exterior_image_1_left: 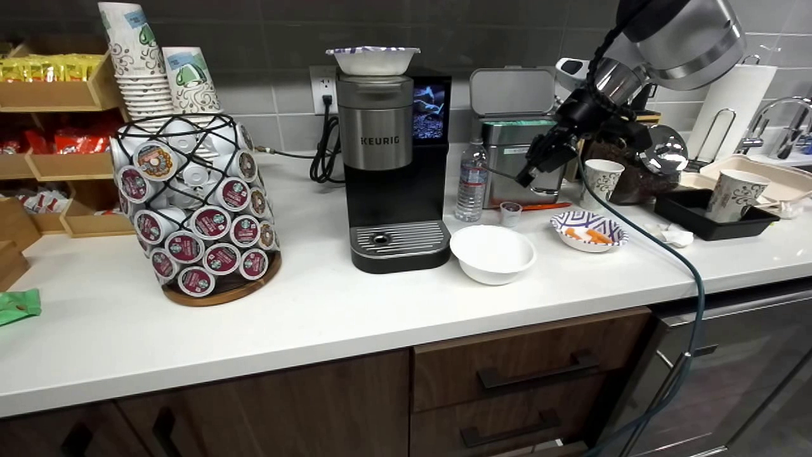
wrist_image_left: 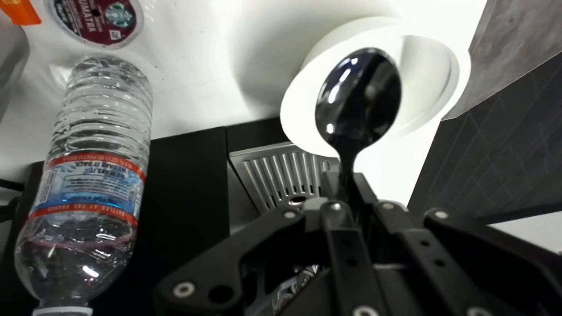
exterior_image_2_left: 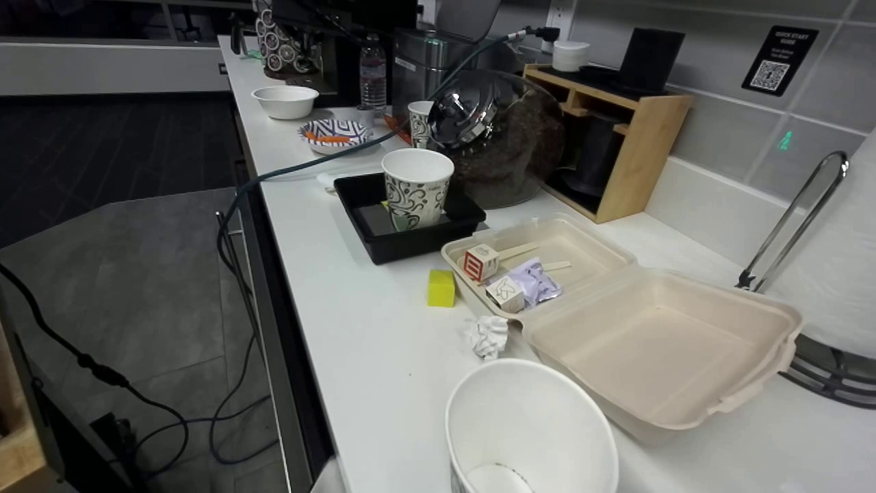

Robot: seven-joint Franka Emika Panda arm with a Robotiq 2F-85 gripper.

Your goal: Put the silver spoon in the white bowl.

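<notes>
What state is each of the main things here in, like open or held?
Silver spoon: held in the air
Jaws: closed on the spoon
White bowl: upright, empty
Water bottle: standing upright
Patterned dish: upright, holding orange pieces
Metal bin: lid raised
Screen: lit
Takeout container: open

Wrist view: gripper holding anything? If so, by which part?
Yes: the silver spoon, by its handle, clamped in the gripper. Its head sticks out free; the handle's far end is hidden.
</notes>
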